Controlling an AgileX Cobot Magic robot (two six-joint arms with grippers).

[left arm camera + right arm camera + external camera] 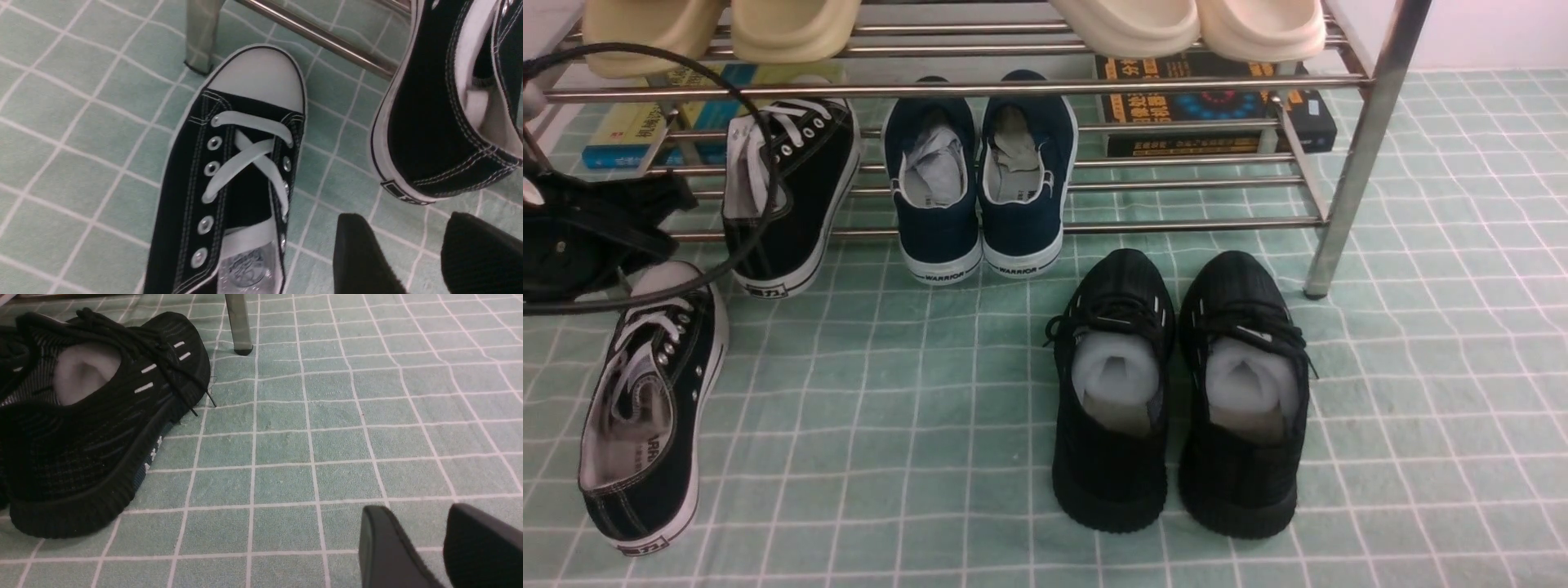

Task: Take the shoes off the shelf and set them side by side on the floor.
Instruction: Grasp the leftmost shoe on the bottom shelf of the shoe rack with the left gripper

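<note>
- In the front view the left arm shows only as a dark mass at the left edge, with a black cable looping from it. Its tips cannot be made out there.
- The left fingers show clearly only in the left wrist view. They are two dark tips cut off by the frame edge, spread apart with bare floor between them and gripping nothing.
- One black canvas sneaker stands on its sole on the floor at the lower left of the front view. Its heel faces the camera, and the cable crosses its white toe cap.
- In the left wrist view that toe cap sits just beside a leg of the shelf, and the heel is out of frame.
- The other canvas sneaker rests on the shelf's lower tier at the upper left, with its heel hanging over the front rail. The cable partly hides it.
- The left fingers lie between the two sneakers, near both and touching neither.
- The right fingers are likewise apart and empty. They are over bare floor near the all-black knit sneakers, and only one of that pair shows fully in the right wrist view.
- Navy WARRIOR slip-ons sit mid-shelf on the lower tier.
- Cream slippers on the top tier are cropped by the upper edge.
- Books are half hidden behind the bars.
</note>
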